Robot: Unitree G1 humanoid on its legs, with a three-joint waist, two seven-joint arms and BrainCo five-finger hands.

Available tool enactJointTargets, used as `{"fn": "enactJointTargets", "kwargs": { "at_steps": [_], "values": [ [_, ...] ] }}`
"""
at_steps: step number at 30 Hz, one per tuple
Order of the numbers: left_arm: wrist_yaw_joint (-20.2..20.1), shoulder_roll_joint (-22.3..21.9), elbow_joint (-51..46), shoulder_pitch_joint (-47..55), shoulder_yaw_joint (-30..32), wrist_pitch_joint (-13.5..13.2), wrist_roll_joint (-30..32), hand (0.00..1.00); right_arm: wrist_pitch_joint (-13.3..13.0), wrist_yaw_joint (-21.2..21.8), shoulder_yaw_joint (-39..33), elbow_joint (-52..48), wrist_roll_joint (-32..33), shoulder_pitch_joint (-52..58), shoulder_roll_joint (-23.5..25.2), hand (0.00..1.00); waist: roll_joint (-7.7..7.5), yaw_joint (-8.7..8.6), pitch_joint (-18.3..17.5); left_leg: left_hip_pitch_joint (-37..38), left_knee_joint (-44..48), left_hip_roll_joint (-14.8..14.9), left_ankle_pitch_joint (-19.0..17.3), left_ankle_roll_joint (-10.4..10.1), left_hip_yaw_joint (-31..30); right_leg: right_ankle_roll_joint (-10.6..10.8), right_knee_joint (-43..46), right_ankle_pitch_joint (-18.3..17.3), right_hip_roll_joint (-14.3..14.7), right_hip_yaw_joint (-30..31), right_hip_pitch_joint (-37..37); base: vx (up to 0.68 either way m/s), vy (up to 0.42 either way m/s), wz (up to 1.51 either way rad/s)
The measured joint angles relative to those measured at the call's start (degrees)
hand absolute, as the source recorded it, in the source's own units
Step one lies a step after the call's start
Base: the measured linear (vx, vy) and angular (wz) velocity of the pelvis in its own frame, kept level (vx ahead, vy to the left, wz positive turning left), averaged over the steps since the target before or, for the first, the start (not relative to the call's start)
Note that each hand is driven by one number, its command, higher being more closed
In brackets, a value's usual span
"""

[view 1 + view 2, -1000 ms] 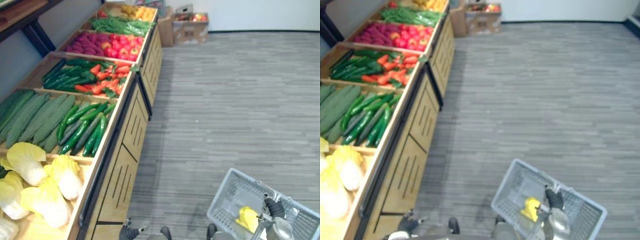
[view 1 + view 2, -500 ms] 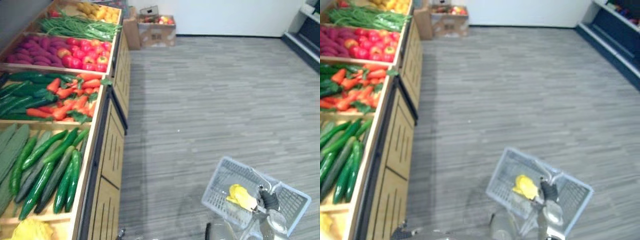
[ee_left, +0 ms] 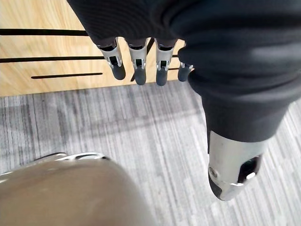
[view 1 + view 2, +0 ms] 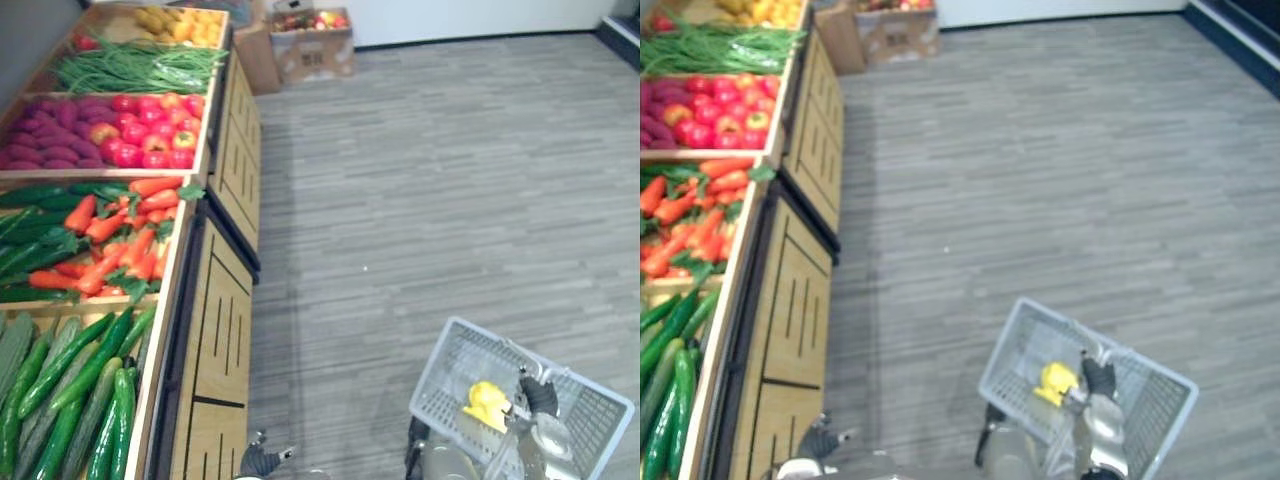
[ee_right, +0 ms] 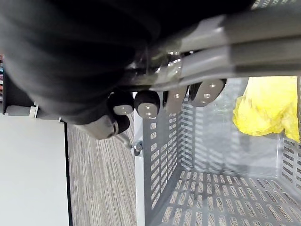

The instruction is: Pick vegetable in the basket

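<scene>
Fingers (image 5: pixel 148 104) of the right hand (image 4: pixel 541 397) were clenched round the grey handle (image 5: pixel 244 44) of the basket (image 4: pixel 468 352), their dark tips tucked beneath its bars. Those of the left hand (image 3: pixel 137 66) hung straight and slack, grasping nothing. Their tips pointed toward the slotted wooden front of the stand (image 4: pixel 225 330), with the thumb held apart.

Grey striped floor (image 4: pixel 450 180) took up most of the scene. Along its left edge ran the long wooden stand, divided into open compartments. Nearest lay the cucumbers (image 4: pixel 75 395), packed side by side. Next came the carrots (image 4: pixel 115 235), orange among green leaves, with darker green vegetables along that compartment's inner side, away from the aisle. Beyond them sat the red and purple produce (image 4: pixel 140 130), then a heap of green beans (image 4: pixel 130 68), and yellow produce (image 4: pixel 180 20) at the far end.

Held by its handle over the floor, well apart from the stand, the basket was pale grey plastic with lattice walls and bottom. A cardboard box (image 4: pixel 315 55) stood on the floor just past the stand's far end.

Inside the basket lay the vegetable (image 4: pixel 487 403), a bright yellow, crinkled, leafy lump. It rested on the lattice bottom, in the half toward the stand, just beside the handle and close to one wall.
</scene>
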Motion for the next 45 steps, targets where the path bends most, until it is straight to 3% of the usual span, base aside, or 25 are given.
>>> {"fn": "enactJointTargets", "kwargs": {
  "at_steps": [1,3,5,6,8,10,12,15,16,17,20,22,23,24,25,27,30,32,35,37,39,40,41,42,45],
  "values": [
    [0.05,0.03,0.04,0.11,0.03,0.01,-0.16,0.0,0.0,0.04,0.16,0.0,0.0,0.32,-0.01,1.0,0.01,0.11,0.0,-1.48,3.46,0.54,1.36,0.51,-0.7,0.0,-0.87,0.0,0.3,-0.34,1.16,0.14,-0.122,0.2],
    [0.16,0.11,0.04,0.37,0.72,0.03,-2.15,0.0,-0.02,0.17,0.19,-0.01,0.07,1.59,0.07,1.0,-0.64,0.84,0.36,-5.76,12.96,2.02,8.26,0.35,-0.8,-0.34,-4.28,-0.3,0.54,-0.54,5.46,0.18,-0.127,0.14],
    [0.31,-0.31,0.08,0.71,1.11,0.01,-4.46,0.0,-0.05,-0.06,-0.03,-0.09,0.11,2.18,-0.38,1.0,-0.63,1.56,0.26,-8.5,16.29,1.74,4.59,1.42,-1.53,-0.25,-5.49,-1.05,0.1,-0.06,7.3,0.18,-0.071,0.06],
    [0.55,-0.75,0.06,0.9,1.63,0.0,-5.44,0.0,-0.04,-0.07,-0.08,-0.16,0.15,2.05,-0.59,1.0,-0.38,1.64,0.24,-10.75,14.12,0.77,-0.13,1.63,-1.52,0.03,-5.51,-1.63,-0.66,0.11,8.01,0.13,-0.026,0.04],
    [0.98,-1.07,0.0,1.39,2.26,0.01,-5.43,0.0,-0.05,0.0,0.13,-0.46,0.15,2.02,-0.54,1.0,-0.43,1.83,0.27,-11.89,4.35,-0.9,-0.88,1.39,-0.41,0.7,-5.39,-2.35,-1.87,0.2,8.7,0.12,0.025,-0.02],
    [1.43,-1.72,-0.04,2.02,2.31,0.02,-5.28,0.0,-0.05,-0.01,0.31,-1.18,0.06,2.29,-0.61,1.0,0.44,1.95,-0.16,-11.68,-9.93,-2.45,1.28,0.96,1.14,1.46,-5.69,-2.85,-2.25,0.14,9.45,0.13,0.111,-0.06],
    [1.52,-3.15,0.0,2.88,2.55,0.03,-4.93,0.0,-0.06,-0.09,1.86,-1.94,-0.11,3.22,-1.27,1.0,2.58,2.48,-0.98,-11.77,-19.24,-2.46,3.74,1.23,1.32,2.11,-6.7,-3.27,-1.14,0.32,11.1,0.15,0.219,-0.25],
    [2.1,-5.07,0.72,3.92,3.47,0.05,-4.63,0.0,-0.17,-0.08,4.77,-4.1,-0.44,5.56,-1.4,1.0,4.61,4.4,-3.07,-12.72,-16.65,-0.38,4.32,2.31,3.43,2.63,-8.93,-2.92,0.52,2.48,13.73,0.15,0.195,-0.53],
    [2.26,-5.3,0.62,3.93,3.81,-0.05,-4.38,0.0,-0.3,-0.12,5.16,-4.58,-0.49,5.44,-1.47,1.0,4.44,4.49,-3.36,-13.1,-16.28,0.04,4.61,2.64,4.62,2.38,-4.56,-3.42,-0.19,2.35,12.16,0.16,0.136,-0.32],
    [2.32,-4.3,0.43,4.04,4.56,-0.56,-3.54,0.0,-0.44,-0.06,5.92,-4.94,-0.61,5.22,-1.63,1.0,2.73,4.71,-3.19,-13.72,-15.45,-1.27,4.84,2.94,5.31,5.2,-0.35,-8.31,-2.54,2.95,9.67,0.15,0.146,-0.29],
    [2.44,-4.25,1.35,6.46,6.63,-0.18,-2.25,0.0,-0.49,0.19,6.52,-3.74,-2.25,3.29,-1.4,1.0,0.02,4.96,-3.69,-13.94,-10.66,-3.72,5.83,8.18,6.48,5.05,0.86,-8.52,-6.05,5.76,6.0,0.16,0.16,-0.51],
    [2.38,-3.01,2.99,7.59,6.51,0.27,-2.08,0.0,-0.49,0.26,6.35,-3.02,-2.68,3.56,-0.93,1.0,-1.92,4.83,-4.2,-11.56,-10.71,-5.97,0.41,8.08,6.88,6.04,2.5,-9.2,-8.63,6.66,5.28,0.24,0.217,-0.38],
    [2.29,-2.25,2.99,7.4,6.08,0.62,-2.03,0.0,-0.52,0.18,6.24,-1.63,-2.71,2.95,-1.22,1.0,-2.72,4.84,-3.91,-9.43,-13.07,-7.85,-1.29,8.75,7.92,5.24,11.65,-9.68,-10.93,6.92,2.73,0.19,0.22,-0.09],
    [2.32,-1.29,3.08,7.15,4.34,0.93,-1.98,0.0,-0.52,0.15,6.27,-1.27,-3.02,2.9,-1.79,1.0,-3.24,4.32,-3.8,-7.92,-14.05,-9.02,-1.83,9.65,7.43,5.04,27.46,-8.41,-12.63,7.67,-2.36,0.24,0.266,0.1],
    [2.32,-0.37,2.85,7.17,3.35,0.92,-1.77,0.0,-0.55,0.12,6.09,-1.33,-3.35,3.19,-2.0,1.0,-4.3,3.85,-3.28,-6.56,-14.81,-9.92,-1.88,10.03,6.4,3.69,32.73,-5.93,-13.01,9.12,-3.97,0.2,0.236,0.55],
    [2.3,2.81,2.65,6.9,0.36,0.94,-0.63,0.0,-1.19,-0.06,4.43,-1.59,-3.93,4.67,-0.09,1.0,-5.05,0.94,-3.21,-1.35,-17.32,-12.45,-1.78,11.16,0.58,5.16,45.36,1.83,-12.81,15.73,-6.81,0.3,0.193,1.35],
    [2.25,3.89,2.14,3.9,-0.16,0.9,-0.88,0.0,-1.35,-0.14,0.81,-2.07,-3.71,6.92,2.14,1.0,-6.5,0.01,-3.51,2.53,-19.17,-13.72,-2.03,12.55,-6.53,5.2,49.26,-7.24,-10.85,13.31,-9.38,0.36,0.071,1.35],
    [2.19,3.38,1.25,3.38,0.4,0.79,-1.01,0.0,-1.19,-0.15,-0.27,-1.69,-3.59,7.05,2.36,1.0,-6.45,0.02,-3.5,5.36,-20.75,-14.57,-1.84,12.52,-9.49,4.28,41.81,-8.93,-10.21,10.06,-9.82,0.4,0.005,0.99],
    [2.35,2.06,0.4,3.17,1.23,0.78,-1.08,0.0,-0.67,-0.18,-1.13,-1.31,-2.04,7.16,2.61,1.0,-5.06,0.09,-3.34,8.06,-22.0,-14.3,-2.56,11.28,-12.84,5.05,23.67,-8.2,-6.22,10.91,-9.32,0.43,-0.096,0.76],
    [2.34,0.96,0.42,3.15,2.57,0.78,-1.06,0.0,-0.66,-0.11,-2.4,-1.38,-2.06,7.11,3.33,1.0,-4.95,0.15,-3.29,8.9,-21.86,-13.7,-3.83,9.11,-13.43,5.55,12.84,-5.74,-4.79,14.1,-9.09,0.33,-0.159,0.58],
    [2.36,0.44,0.43,3.65,5.4,0.79,-1.05,0.0,-0.62,-0.14,-2.71,-1.44,-2.08,7.54,5.07,1.0,-6.05,0.29,-3.36,10.63,-21.33,-12.64,-6.55,5.14,-14.64,5.42,5.03,0.92,-5.23,16.49,-7.5,0.38,-0.29,0.63],
    [2.37,0.56,0.42,3.9,6.18,0.78,-1.05,0.0,-0.62,-0.13,-2.74,-1.48,-2.08,7.75,5.65,1.0,-6.86,0.27,-3.49,11.0,-20.95,-12.46,-7.66,4.19,-14.88,5.83,4.34,2.58,-5.78,17.3,-7.08,0.39,-0.4,0.55],
    [2.38,-0.13,1.41,3.19,7.74,1.1,-1.1,0.0,-0.3,-0.16,-3.09,-1.24,-2.08,7.6,5.28,1.0,-6.17,0.49,-3.04,11.42,-20.18,-10.23,-9.68,4.19,-15.9,7.24,6.84,3.8,-4.01,16.11,-7.08,0.44,-0.477,0.57],
    [2.3,-1.89,1.16,2.99,9.07,0.86,-1.01,0.0,0.04,-0.07,-4.73,-1.47,-2.09,7.28,5.04,1.0,-3.73,0.96,-3.42,10.9,-19.93,-6.96,-9.91,3.29,-16.14,6.27,11.68,0.03,-1.75,15.28,-8.17,0.36,-0.398,0.55],
    [2.29,-2.5,1.07,2.75,10.36,0.68,-1.03,0.0,0.15,0.29,-5.87,-1.22,-2.06,7.52,3.86,1.0,-3.76,0.73,-3.48,10.48,-20.02,-4.11,-7.97,1.11,-21.39,6.03,23.78,-7.57,-1.03,18.2,-10.63,0.3,-0.337,1.13]
  ]
}}
